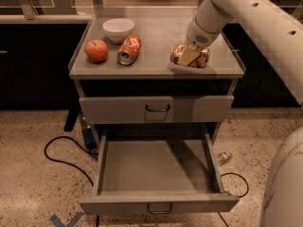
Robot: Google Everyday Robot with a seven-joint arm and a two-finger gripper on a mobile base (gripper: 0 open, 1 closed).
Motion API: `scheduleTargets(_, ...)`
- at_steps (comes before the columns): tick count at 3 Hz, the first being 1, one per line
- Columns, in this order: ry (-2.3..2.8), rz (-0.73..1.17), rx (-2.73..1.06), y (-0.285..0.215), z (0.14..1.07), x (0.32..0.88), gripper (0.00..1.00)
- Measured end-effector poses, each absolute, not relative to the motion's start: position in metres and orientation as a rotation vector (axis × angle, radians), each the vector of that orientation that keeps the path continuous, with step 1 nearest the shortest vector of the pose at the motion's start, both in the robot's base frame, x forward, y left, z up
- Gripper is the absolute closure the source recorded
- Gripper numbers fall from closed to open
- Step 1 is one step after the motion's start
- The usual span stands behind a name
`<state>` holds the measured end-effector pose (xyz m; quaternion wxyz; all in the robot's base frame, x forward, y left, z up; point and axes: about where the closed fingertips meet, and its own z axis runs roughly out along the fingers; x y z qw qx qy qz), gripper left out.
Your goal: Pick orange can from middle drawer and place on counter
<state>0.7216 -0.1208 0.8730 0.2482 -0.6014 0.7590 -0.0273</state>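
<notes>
The white arm's claw [190, 56] grips the dented shiny gold-bronze can [203, 58], which rests on the matte grey tabletop [158, 37], right side.

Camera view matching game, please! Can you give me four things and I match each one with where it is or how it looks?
1. orange can
2. white bowl
3. red-orange and white can
4. gripper

A. at the back of the counter
B. lying on its side beside the round fruit
C. at the end of the white arm, down at the orange can
D. shiny gold

Pairs: 1-D, 2-A, 3-B, 4-C
</notes>
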Motion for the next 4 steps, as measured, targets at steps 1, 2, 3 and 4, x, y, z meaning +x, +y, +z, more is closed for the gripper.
scheduleTargets(1,2.143,-0.094,-1.664,-0.136,0.846,0.751,1.00)
scheduleTargets(2,2.140,-0.122,-1.603,-0.150,0.862,0.766,1.00)
scheduleTargets(3,2.139,-0.122,-1.603,-0.150,0.862,0.766,0.81)
scheduleTargets(4,2.139,-0.122,-1.603,-0.150,0.862,0.766,0.58)
